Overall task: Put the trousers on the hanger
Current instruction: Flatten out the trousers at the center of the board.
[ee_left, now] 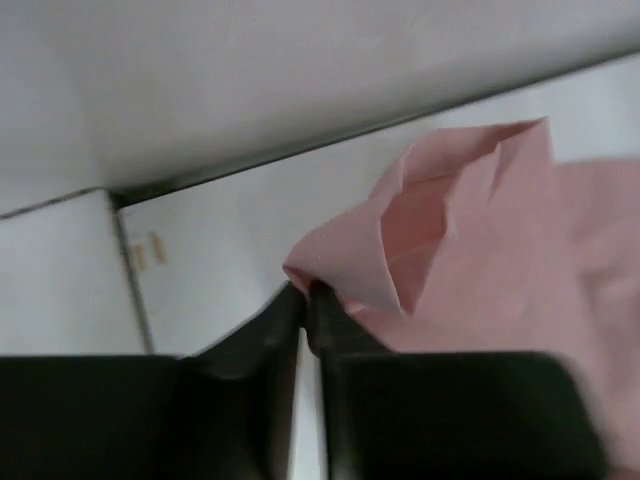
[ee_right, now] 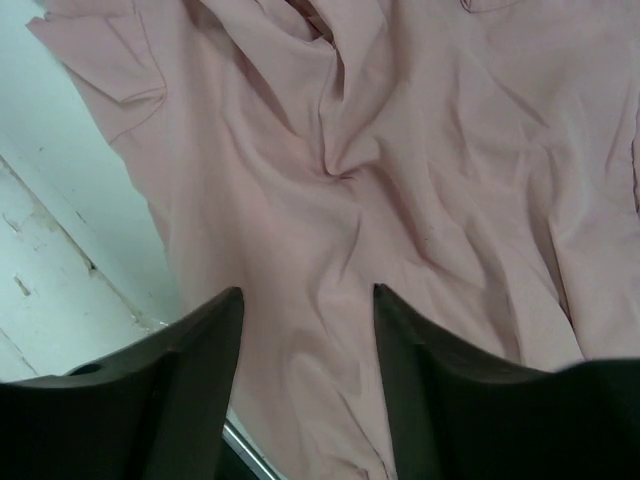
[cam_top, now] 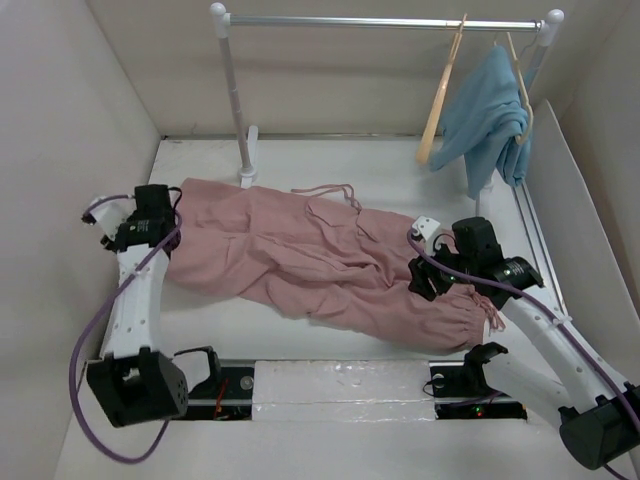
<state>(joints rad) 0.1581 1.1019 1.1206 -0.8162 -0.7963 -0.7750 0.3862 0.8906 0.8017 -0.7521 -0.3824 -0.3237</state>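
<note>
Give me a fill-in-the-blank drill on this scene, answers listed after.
The trousers on the table are ____ in colour.
The right gripper hovers over them with jaws ____.
The bare hanger hangs on the rail beside a ____ garment.
The left gripper is ____ on a trouser edge.
Missing: pink; open; blue; shut.

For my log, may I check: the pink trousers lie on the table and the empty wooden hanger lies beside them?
Not quite: the hanger hangs on the rail, as the top view shows. The trousers do lie on the table.
</note>
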